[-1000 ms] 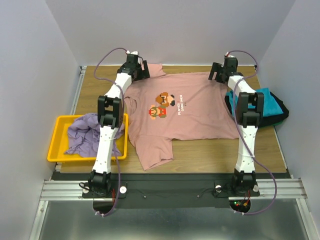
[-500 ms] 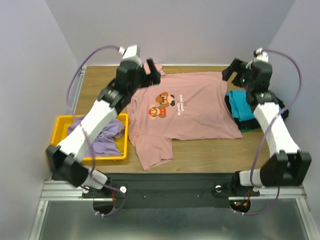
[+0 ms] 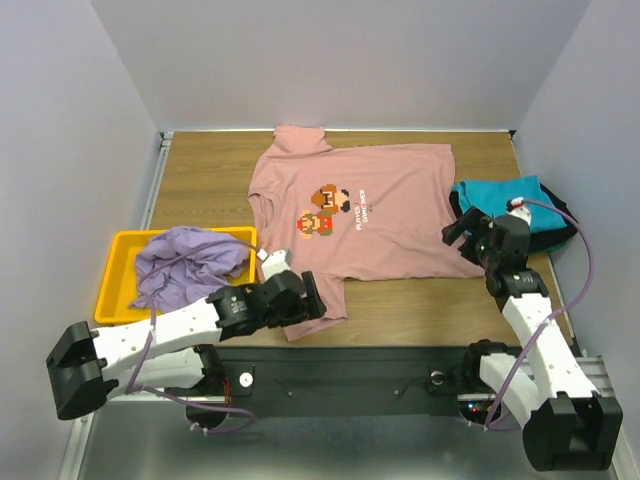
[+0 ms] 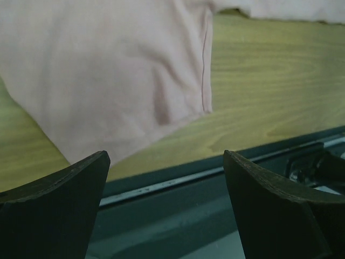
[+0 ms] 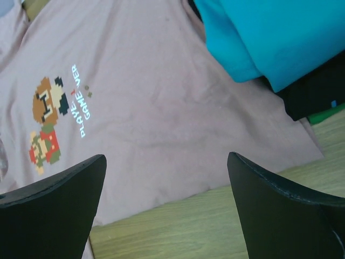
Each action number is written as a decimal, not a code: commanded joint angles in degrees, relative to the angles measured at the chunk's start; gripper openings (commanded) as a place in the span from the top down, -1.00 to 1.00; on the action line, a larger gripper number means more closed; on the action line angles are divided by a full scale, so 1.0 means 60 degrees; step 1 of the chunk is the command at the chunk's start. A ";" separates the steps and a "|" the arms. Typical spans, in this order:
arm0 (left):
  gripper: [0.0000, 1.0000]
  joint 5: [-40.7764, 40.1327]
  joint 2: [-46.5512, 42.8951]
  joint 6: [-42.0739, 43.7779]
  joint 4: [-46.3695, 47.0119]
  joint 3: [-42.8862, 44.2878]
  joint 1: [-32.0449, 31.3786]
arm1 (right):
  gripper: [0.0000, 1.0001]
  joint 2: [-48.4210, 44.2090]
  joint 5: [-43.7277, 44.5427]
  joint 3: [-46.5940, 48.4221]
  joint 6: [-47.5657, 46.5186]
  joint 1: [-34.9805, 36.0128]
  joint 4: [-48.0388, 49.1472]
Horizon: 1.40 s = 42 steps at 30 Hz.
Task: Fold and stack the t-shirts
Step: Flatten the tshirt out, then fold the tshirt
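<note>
A dusty pink t-shirt (image 3: 385,215) with a pixel-figure print lies spread flat on the wooden table (image 3: 200,180). My left gripper (image 3: 312,301) is open and empty, low over the shirt's near sleeve. The left wrist view shows that sleeve (image 4: 108,70) ahead of the open fingers (image 4: 54,216). My right gripper (image 3: 461,231) is open and empty at the shirt's right hem. The right wrist view shows the pink shirt (image 5: 140,113), a folded teal shirt (image 5: 269,38) and a black shirt (image 5: 315,91) under it. A crumpled lavender shirt (image 3: 185,265) lies in the bin.
A yellow plastic bin (image 3: 112,290) stands at the left near edge. The teal shirt (image 3: 505,200) on the black one (image 3: 562,228) sits at the right edge. A dark rail (image 4: 178,183) runs along the table front. Grey walls close in three sides.
Both arms have drawn back from the shirt's far edge to the near side. The left gripper now hangs over the near sleeve, the right by the right hem. The shirt stays flat.
</note>
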 commanded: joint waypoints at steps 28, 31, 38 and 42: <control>0.05 -0.0530 0.3412 -0.1507 -0.0596 -0.0082 0.0198 | -1.00 -0.0622 0.3199 -0.0935 0.1915 0.0035 -0.0143; 0.41 -0.0223 0.3370 -0.1244 -0.0567 -0.0125 0.0212 | -1.00 -0.0709 0.3535 -0.0935 0.2091 0.0035 -0.0434; 1.00 0.0013 0.2462 -0.0980 -0.0816 -0.0652 0.0212 | -1.00 -0.1061 0.3962 -0.0862 0.2853 0.0035 -0.2557; 1.00 -0.0090 0.2271 -0.0731 -0.1108 -0.0711 0.0212 | -1.00 -0.1456 0.3348 -0.1081 0.3467 0.0035 -0.3161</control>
